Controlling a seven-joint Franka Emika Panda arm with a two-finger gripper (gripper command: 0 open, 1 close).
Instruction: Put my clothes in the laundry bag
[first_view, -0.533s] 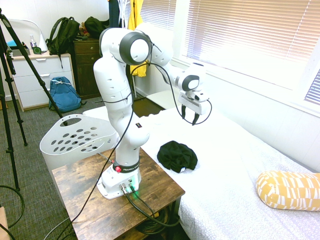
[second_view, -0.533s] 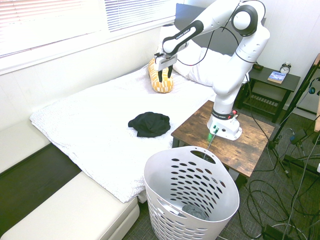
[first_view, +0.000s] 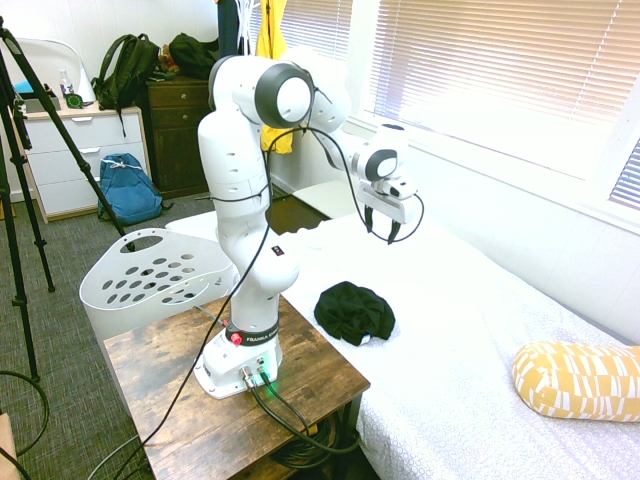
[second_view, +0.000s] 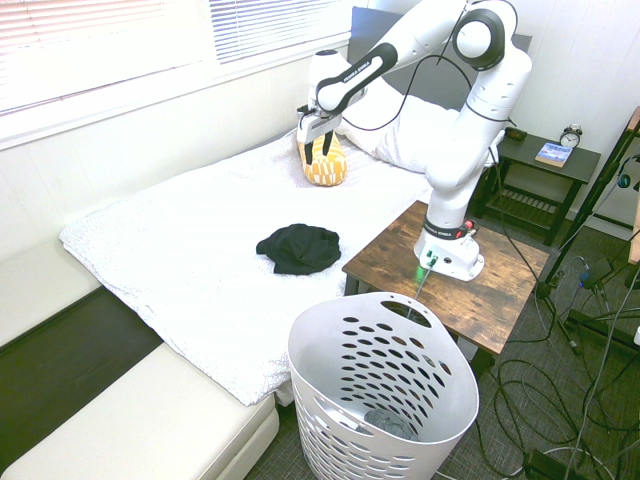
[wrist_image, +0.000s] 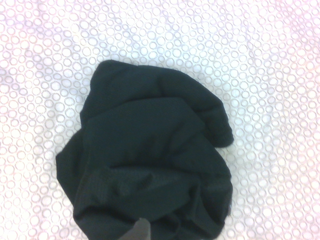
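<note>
On the bed (first_view: 470, 330), my clothes (first_view: 354, 311) lie bundled below my released, empty claw (first_view: 381, 229), toward the arm's base; the laundry bag (first_view: 155, 278) waits beyond the bench (first_view: 160, 400).

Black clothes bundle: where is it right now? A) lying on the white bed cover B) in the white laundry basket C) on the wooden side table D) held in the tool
A: the clothes lie loose on the bed cover, with the tool up in the air above the bed and the laundry basket apart on the floor.
</note>
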